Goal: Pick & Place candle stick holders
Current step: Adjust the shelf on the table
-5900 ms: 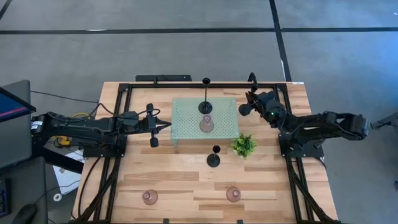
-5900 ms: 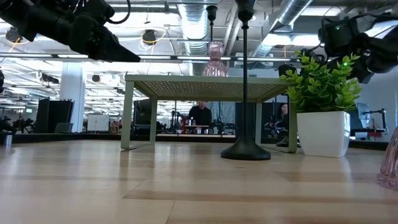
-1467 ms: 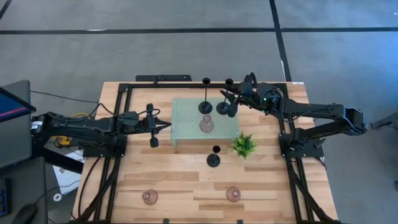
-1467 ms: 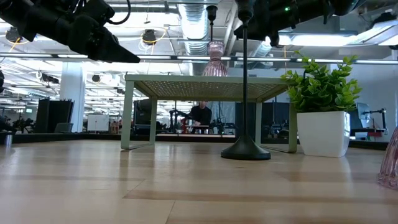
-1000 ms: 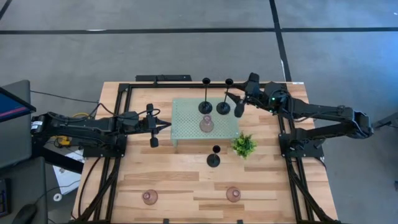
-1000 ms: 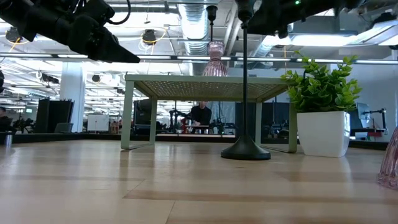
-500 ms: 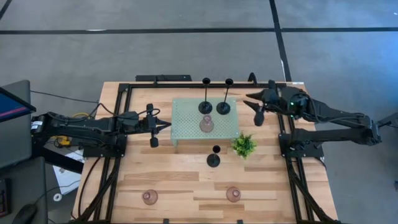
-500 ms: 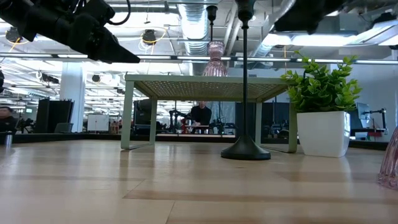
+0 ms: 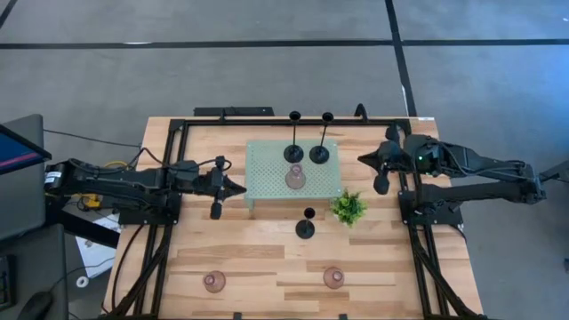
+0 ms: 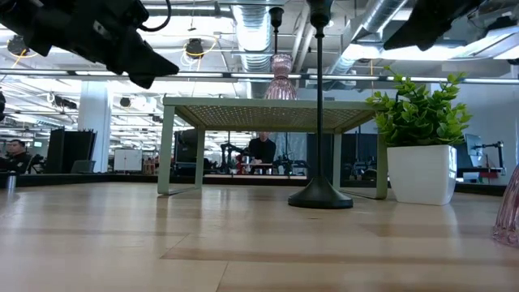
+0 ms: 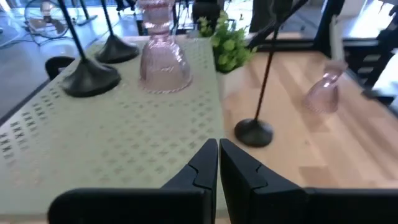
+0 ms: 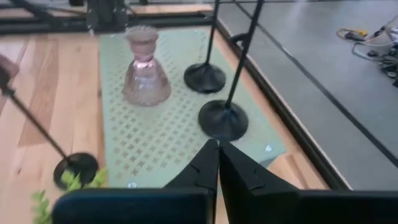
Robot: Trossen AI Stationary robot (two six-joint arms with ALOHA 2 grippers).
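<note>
Two black candle stick holders [image 9: 293, 153] [image 9: 318, 154] stand by their disc bases on the pale green perforated tray [image 9: 267, 182]. A pinkish holder [image 9: 294, 178] stands there too. A third black holder [image 9: 305, 228] stands on the table in front of the tray. Two more pink holders [image 9: 213, 282] [image 9: 333, 277] stand near the front edge. My left gripper [image 9: 242, 188] is shut and empty at the tray's left edge. My right gripper [image 9: 364, 160] is shut and empty, right of the tray; its fingers show closed in the right wrist view [image 12: 217, 155].
A small green plant in a white pot [image 9: 348, 207] stands at the tray's near right corner, next to the black holder on the table. A black frame [image 9: 178, 133] runs around the table top. Bare wood [image 9: 267, 267] lies between the tray and the front edge.
My right gripper has drawn back from the right-hand black holder on the tray, toward the table's right edge. That holder stays upright on the tray. My left gripper has turned about its own axis and shifted slightly toward the near edge.
</note>
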